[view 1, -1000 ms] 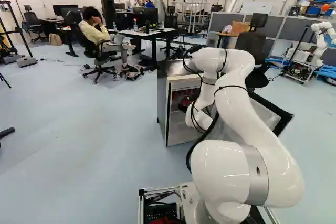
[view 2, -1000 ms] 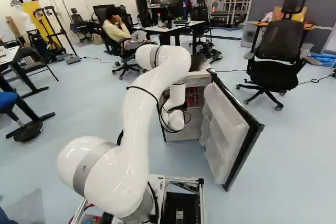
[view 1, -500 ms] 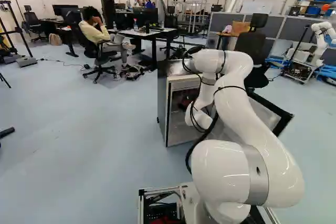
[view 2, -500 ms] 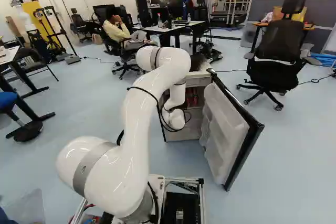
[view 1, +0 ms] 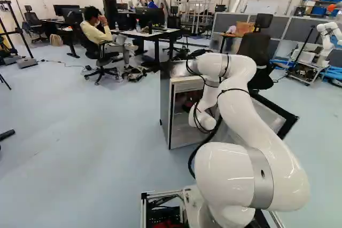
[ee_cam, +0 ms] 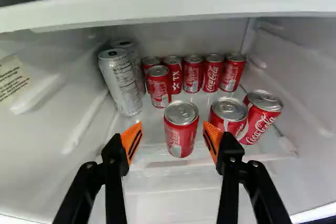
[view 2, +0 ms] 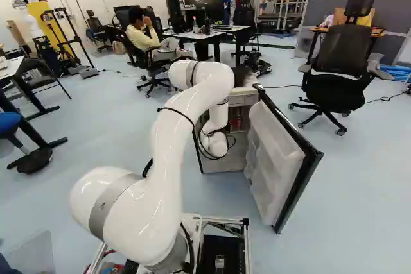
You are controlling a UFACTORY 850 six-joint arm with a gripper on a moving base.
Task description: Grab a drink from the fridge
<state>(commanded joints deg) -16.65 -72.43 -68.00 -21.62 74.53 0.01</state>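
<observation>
Inside the fridge, only the wrist view shows silver cans.

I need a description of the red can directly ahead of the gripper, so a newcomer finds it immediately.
In the open fridge, find the row of red cans at the back. The target is a small red can in front of them. Unlike its front neighbours, it lines up with the gap between the gripper's open fingers.
</observation>
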